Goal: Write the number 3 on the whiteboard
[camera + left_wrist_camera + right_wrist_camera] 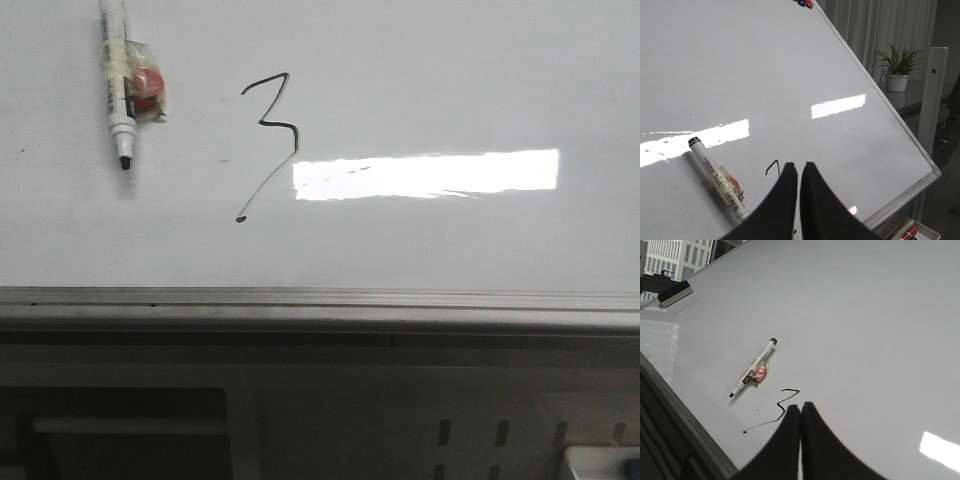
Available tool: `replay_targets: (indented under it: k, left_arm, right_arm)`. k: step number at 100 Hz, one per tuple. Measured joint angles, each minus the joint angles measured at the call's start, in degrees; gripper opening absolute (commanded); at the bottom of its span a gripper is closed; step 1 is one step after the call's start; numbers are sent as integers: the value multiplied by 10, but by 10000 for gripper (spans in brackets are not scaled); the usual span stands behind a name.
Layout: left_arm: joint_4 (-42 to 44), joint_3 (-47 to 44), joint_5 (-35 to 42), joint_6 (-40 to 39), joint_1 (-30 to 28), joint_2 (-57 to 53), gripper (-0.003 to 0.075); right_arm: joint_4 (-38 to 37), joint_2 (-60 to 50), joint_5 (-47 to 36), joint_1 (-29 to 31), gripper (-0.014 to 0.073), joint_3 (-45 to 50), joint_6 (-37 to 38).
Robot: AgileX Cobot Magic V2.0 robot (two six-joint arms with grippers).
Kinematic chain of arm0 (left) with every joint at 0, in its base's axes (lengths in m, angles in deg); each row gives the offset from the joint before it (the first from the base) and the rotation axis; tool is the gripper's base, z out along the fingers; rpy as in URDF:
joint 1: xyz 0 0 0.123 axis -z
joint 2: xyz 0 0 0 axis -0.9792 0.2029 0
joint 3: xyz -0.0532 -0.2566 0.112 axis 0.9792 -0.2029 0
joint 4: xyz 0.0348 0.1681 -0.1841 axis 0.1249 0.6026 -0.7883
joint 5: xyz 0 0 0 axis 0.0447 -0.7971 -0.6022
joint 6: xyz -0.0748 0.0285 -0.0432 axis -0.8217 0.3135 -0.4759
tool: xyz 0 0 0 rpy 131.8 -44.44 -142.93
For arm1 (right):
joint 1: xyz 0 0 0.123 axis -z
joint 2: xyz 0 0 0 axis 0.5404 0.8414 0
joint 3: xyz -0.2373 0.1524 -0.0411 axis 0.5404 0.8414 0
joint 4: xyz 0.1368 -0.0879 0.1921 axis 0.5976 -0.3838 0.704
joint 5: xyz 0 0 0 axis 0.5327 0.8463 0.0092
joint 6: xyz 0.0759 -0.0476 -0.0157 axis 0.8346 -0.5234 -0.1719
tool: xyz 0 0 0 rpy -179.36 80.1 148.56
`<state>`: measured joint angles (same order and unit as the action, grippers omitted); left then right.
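Lying flat: whiteboard (pixel 480 80), glossy, grey metal edge strip along near side, bright rectangular reflection right of centre. Drawn on it: number 3 (pixel 268 140), thin black angular stroke, long slanted tail ending in dot. Resting just left of it, apart: marker (pixel 120 90), uncapped, tip toward near edge. Left gripper (pixel 800 172) and right gripper (pixel 800 412): fingers pressed together, holding nothing, above board.

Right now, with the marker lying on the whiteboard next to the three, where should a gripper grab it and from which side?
Grip the marker on its bare barrel just behind the black tip, clear of the taped red-and-clear lump on its side. It lies flat on the whiteboard, tip toward the near edge, so probably come straight down, fingers straddling the barrel's width.
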<state>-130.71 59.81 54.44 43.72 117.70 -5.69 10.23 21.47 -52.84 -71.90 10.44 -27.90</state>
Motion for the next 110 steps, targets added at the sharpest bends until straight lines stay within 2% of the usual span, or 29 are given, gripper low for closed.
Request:
replay_targets:
  k: [15, 27, 36, 47, 60, 72, 93, 110]
  left_arm:
    - [-7, -22, 7, 1, -6, -6, -20]
    - [23, -55, 54, 3, -34, -41, -20]
    - [90, -94, 75, -15, -73, -75, -20]
    - [224, -138, 71, -136, -142, -99, -20]
    - [332, -183, 40, -278, -230, -100, -20]
    - [370, -184, 3, -342, -294, -100, -20]
    - [429, -184, -105, -366, -318, -100, -20]
    - [436, -184, -112, -368, -318, -100, -20]
  right_arm:
    - [0, 0, 0, 0, -45, 0, 0]
    - [0, 0, 0, 0, -45, 0, 0]
    - [0, 0, 0, 0, -45, 0, 0]
    - [0, 0, 0, 0, -45, 0, 0]
    - [0, 0, 0, 0, -45, 0, 0]
    - [0, 0, 0, 0, -45, 0, 0]
    - [0, 0, -1, 0, -45, 0, 0]
    - [0, 0, -1, 0, -45, 0, 0]
